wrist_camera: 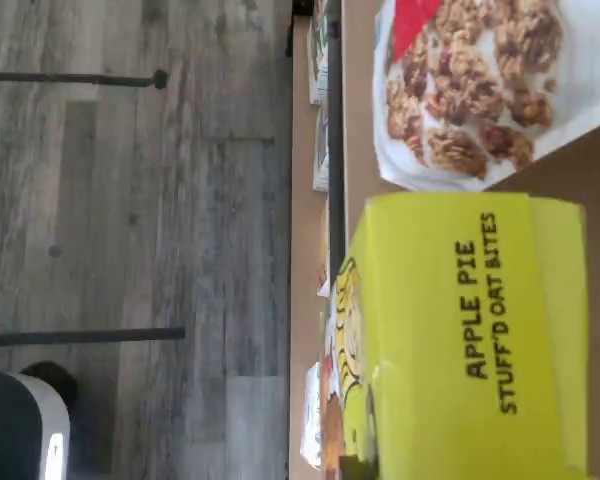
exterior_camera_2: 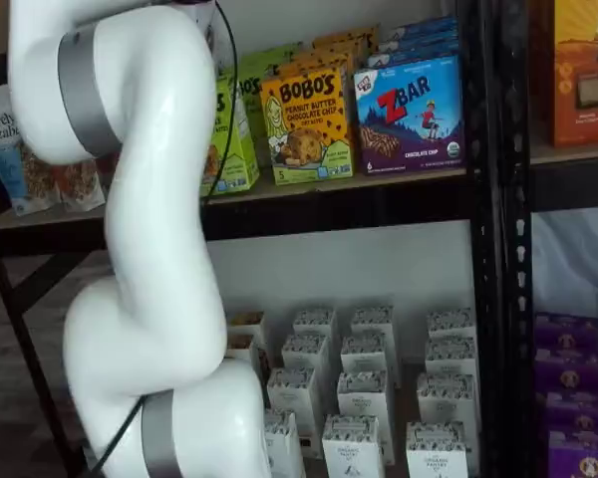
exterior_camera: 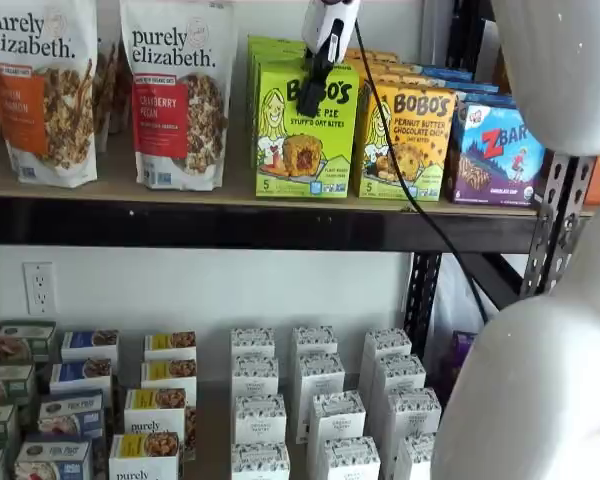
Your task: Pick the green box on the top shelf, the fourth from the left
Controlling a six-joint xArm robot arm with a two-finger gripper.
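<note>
One gripper [exterior_camera: 308, 103] hanging before the green box [exterior_camera: 305, 130] on the top shelf [exterior_camera: 110, 190], jaws side-on, grip state unclear.

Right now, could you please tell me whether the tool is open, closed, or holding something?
Tool: cannot be told; its black fingers hang before the green box, no gap visible.

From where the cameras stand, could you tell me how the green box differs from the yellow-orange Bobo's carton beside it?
The green box is lime green and reads Apple Pie; the yellow-orange carton reads Peanut Butter Chocolate Chip. The gripper hangs in front of the green box; a black cable crosses in front of the yellow-orange carton. Both stand upright on the top shelf, and both show a cartoon girl.
</note>
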